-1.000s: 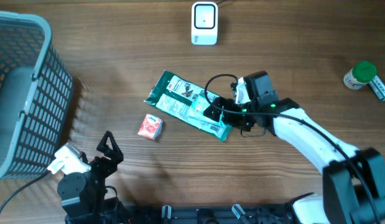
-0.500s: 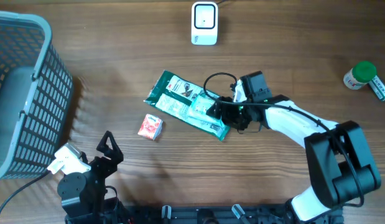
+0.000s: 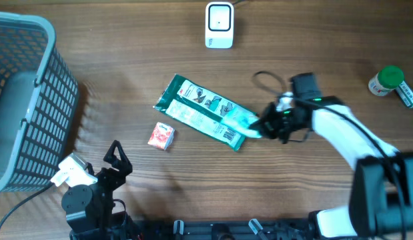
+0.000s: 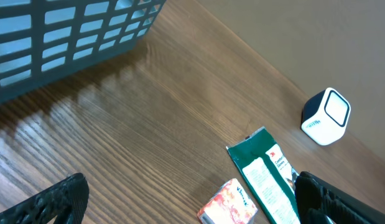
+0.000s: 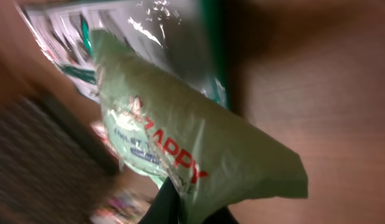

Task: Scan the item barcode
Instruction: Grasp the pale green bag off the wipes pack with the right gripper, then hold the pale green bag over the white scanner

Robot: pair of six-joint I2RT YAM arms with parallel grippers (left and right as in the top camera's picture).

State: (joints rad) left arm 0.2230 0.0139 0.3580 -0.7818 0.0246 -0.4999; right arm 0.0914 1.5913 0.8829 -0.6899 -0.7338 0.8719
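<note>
Pack of pale green tissues [image 3: 245, 121] sits pinched at one end in the right gripper [image 3: 265, 125], which is clenched on it. This is nearer the robot than the white scanner [image 3: 219, 25] and a little to the scanner's right in the overhead view. The right wrist view shows the pack [image 5: 192, 149] crumpled where the dark fingers bite its edge, with red lettering across its face. Whether it is lifted clear of the bench [image 3: 126, 53] or resting on it cannot be told.

The pack overlaps the right end of a long dark green packet [image 3: 196, 107]. That packet lies flat and slanted, straight out from the scanner toward the robot and well apart from it. A small red box [image 3: 161, 135] lies further from the scanner, just beside the packet's left end and not touching it.

The left gripper [image 3: 117, 155] is released, its jaws spread wide and holding nothing. It is well above the bench, far from the scanner, toward the robot and off to the scanner's left. Its wrist view looks across the wood to the red box [image 4: 229, 202], the dark green packet [image 4: 267, 177] and the scanner [image 4: 327, 116] beyond them.

A grey slatted basket [image 3: 33, 100] stands far to the scanner's left at the bench edge. A green-capped bottle [image 3: 386, 80] lies far to the scanner's right.
</note>
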